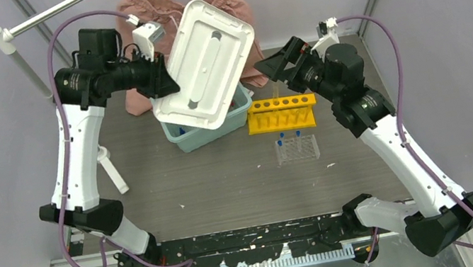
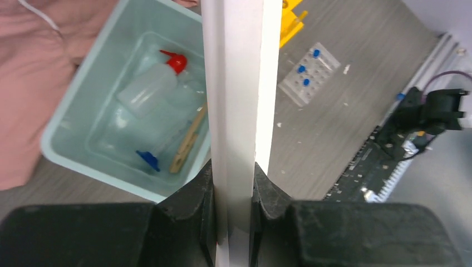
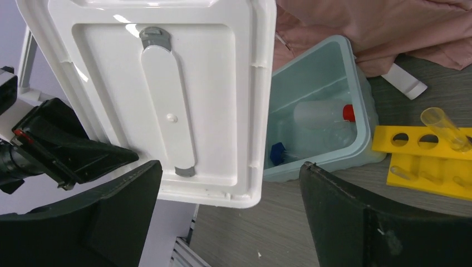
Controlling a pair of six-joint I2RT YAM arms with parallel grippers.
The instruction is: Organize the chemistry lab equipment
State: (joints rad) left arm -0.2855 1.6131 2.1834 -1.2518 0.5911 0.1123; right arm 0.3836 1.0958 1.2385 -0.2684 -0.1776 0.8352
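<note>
While the left gripper [image 2: 234, 183] stands clamped on the edge of the white lid [image 1: 204, 60], holding it tilted in the air above the bin [image 2: 72, 111], the step in hand looks like uncovering the bin to reach its contents. The right gripper [image 1: 272, 70] sits at the lid's 3 o'clock with jaws wide apart, gripping nothing.

Inside the bin lie the bottle [image 2: 147, 89] with its red nozzle, the stick [image 2: 189, 139] and a blue piece [image 2: 148, 159]; whether a beaker is among them I cannot tell. At the bin's 3 o'clock stands the yellow rack [image 1: 281, 113], one clear tube [image 3: 444, 128] leaning in a hole. At that rack's 6 o'clock is the clear rack [image 1: 297, 149], holding blue-capped tubes [image 2: 301, 69].

Next, I judge, the lid needs setting down clear of the racks, then the free gripper can reach into the bin.
</note>
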